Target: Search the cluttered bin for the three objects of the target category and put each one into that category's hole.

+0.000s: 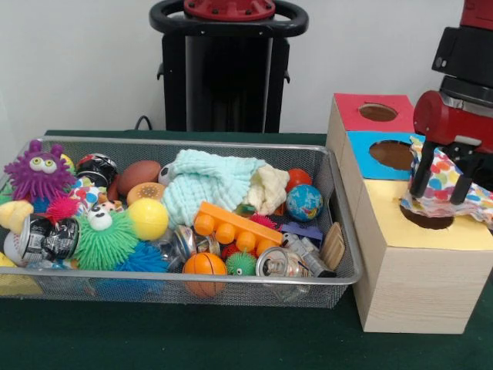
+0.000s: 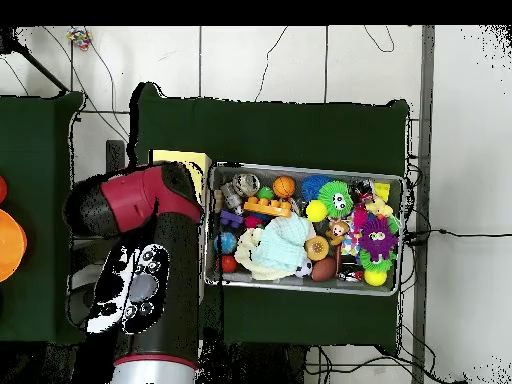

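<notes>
Polka-dot cloth (image 1: 447,181) at tool (image 1: 441,193), yellow hole (image 1: 426,218)

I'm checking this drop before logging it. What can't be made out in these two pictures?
- Front view: the gripper is right at the dotted cloth, so its grip cannot be judged.
- Front view: the cloth covers the back edge of the yellow hole.
- Overhead view: the arm hides most of the box.
- Front view: the bin runs off the left edge.
</notes>
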Controlling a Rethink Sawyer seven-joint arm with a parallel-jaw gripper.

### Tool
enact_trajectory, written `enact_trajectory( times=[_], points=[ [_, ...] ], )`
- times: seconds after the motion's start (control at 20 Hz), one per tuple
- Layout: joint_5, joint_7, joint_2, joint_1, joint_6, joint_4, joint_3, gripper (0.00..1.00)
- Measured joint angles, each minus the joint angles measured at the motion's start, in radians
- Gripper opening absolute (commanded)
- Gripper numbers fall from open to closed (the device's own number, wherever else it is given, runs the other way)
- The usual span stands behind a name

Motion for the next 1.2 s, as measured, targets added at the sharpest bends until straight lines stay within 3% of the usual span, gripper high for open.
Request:
enact_trajectory(
  times=[0.45,0.85,1.2],
  points=[
    [0.016,0.000,-0.019,-0.030,-0.005,0.082,0.008,1.00],
    [0.017,0.000,-0.019,-0.066,-0.005,0.084,0.009,1.00],
    [0.017,0.000,-0.010,-0.044,-0.006,0.074,-0.023,1.00]
  ],
)
